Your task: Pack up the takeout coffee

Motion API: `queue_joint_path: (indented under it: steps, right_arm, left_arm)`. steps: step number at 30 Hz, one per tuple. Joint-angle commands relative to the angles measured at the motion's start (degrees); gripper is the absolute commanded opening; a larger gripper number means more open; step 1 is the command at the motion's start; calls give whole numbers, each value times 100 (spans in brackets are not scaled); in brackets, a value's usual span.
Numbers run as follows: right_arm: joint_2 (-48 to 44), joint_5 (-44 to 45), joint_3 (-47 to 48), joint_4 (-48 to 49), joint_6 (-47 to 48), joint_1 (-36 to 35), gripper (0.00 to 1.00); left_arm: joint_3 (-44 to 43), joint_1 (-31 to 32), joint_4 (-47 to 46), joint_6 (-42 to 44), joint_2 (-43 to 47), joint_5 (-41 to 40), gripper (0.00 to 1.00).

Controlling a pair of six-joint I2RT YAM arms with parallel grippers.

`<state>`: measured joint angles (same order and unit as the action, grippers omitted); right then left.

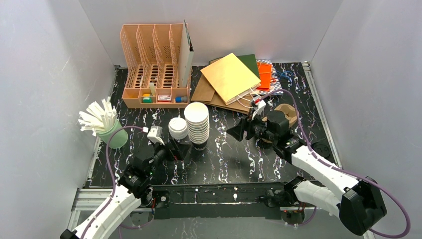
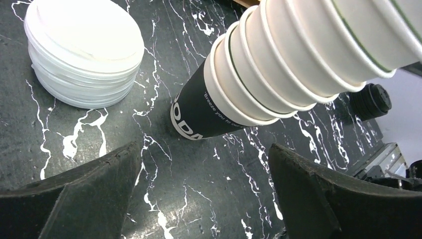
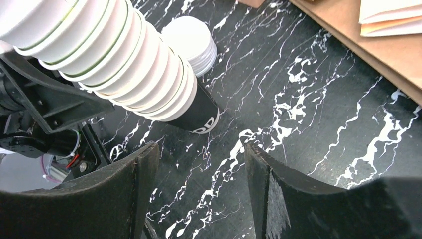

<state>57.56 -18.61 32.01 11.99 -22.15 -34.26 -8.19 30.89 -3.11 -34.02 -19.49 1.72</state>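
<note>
1. Top external view: the left gripper, jaws spread and empty, sits low just beside a tall stack of lidless cups; the right gripper, also spread and empty, points at that stack from the right
2. A green holder holds white sticks; a stack of loose lids stands beside the cups
3. Black marbled table, grey walls; the capped coffee cups cannot be made out
</note>
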Motion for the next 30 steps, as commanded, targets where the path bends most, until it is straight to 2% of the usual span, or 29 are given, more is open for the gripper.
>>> queue_joint_path:
  steps: [1, 6, 14, 21, 26, 30]
  right_arm:
    - [-304, 226, -83, 333, 205, -28, 73]
    - [-256, 348, -162, 495, 280, -28, 74]
    - [-283, 229, -12, 440, 316, -32, 74]
    - [-191, 186, -23, 423, 211, -31, 75]
    - [155, -558, -390, 1098, -389, -33, 70]
    - [453, -723, -596, 1429, -369, -117, 63]
  left_arm:
    - [159, 322, -398, 377, -170, -553, 98]
    - [124, 804, -887, 860, -736, -775, 98]
    - [-6, 1602, -1662, 1628, -1831, -1566, 98]
    - [114, 1669, -2782, 1677, -2644, -1771, 98]
    - [169, 1682, -3725, 1618, -3407, -1738, 98]
    - [76, 1692, -4006, 1691, -3859, -1708, 98]
